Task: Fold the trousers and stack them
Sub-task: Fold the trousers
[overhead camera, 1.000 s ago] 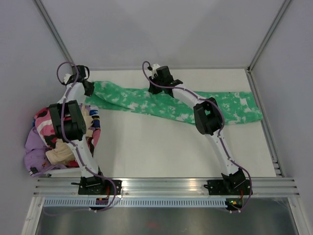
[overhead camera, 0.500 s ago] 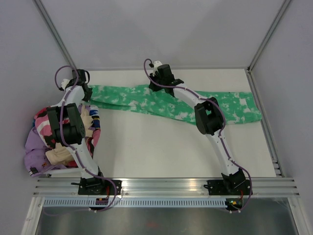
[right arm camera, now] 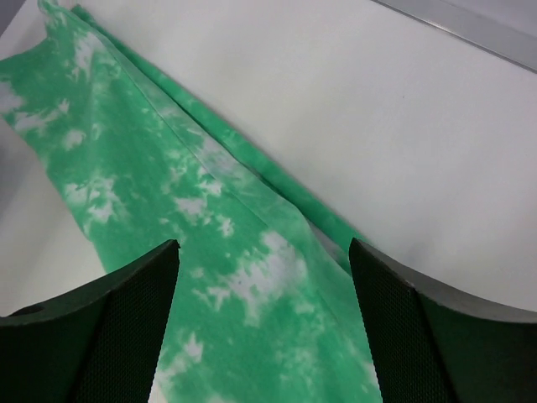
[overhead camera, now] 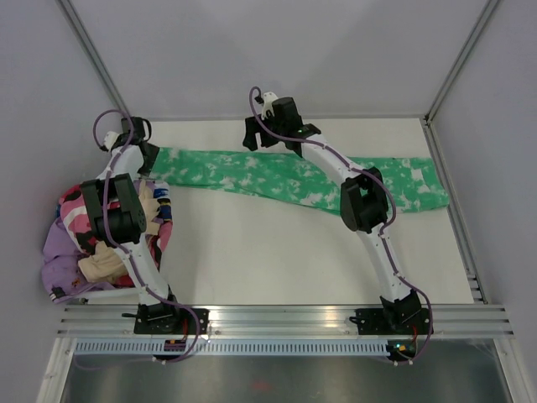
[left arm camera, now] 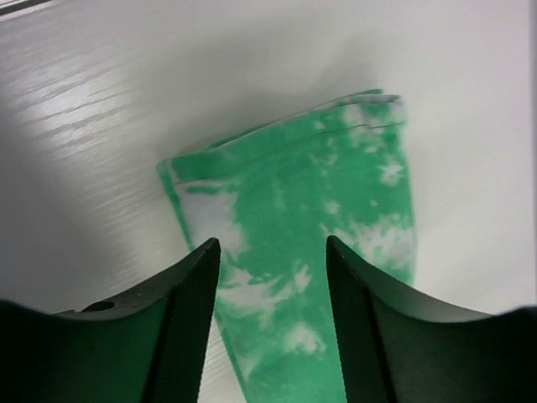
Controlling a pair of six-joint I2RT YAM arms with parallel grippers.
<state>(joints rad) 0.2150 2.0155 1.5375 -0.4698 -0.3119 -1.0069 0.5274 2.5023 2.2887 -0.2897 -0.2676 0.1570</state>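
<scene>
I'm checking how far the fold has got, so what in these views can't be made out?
- Top view: the right arm crosses the bright green tie-dye fabric trousers, hiding their middle.
- Top view: the left end effector covers their left end.
- Wrist views: frame edges cut the trousers off; fabric contact unclear.
- Waist button: seen nowhere.

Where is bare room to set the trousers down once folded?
The widest free patch is the middle of the table, bordered by the trousers on the far side, the near rail, the left arm and right arm. A bare strip runs beyond the trousers at far right. The near left is crowded by a pile of clothes.
</scene>
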